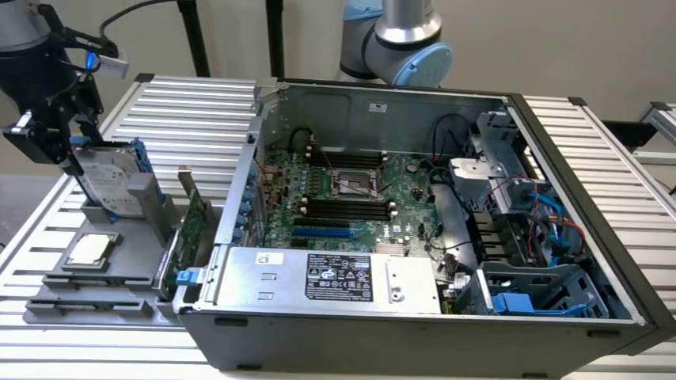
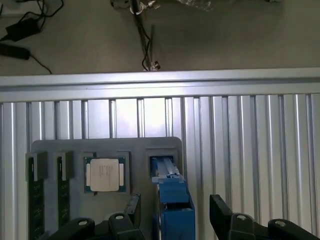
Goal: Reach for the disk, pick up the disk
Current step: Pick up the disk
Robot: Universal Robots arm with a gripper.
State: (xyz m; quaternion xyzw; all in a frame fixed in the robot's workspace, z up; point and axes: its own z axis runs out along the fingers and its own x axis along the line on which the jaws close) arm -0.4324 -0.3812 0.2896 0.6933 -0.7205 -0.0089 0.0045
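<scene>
Gripper [image 2: 175, 206]: jaws spread wide, holding nothing.
Disk [image 2: 169, 175]: stands on edge in a slot of the grey holder [image 2: 140, 146], its blue-railed top between the open jaws and clear of both fingers.
CPU chip [image 2: 105, 174]: flat in the holder, just beside the disk.
Counter [image 2: 250, 140]: ribbed metal, under the holder.

The disk [image 1: 109, 179] stands in a holder [image 1: 63, 305] at the exterior view's left of the case [image 1: 423, 339].
</scene>
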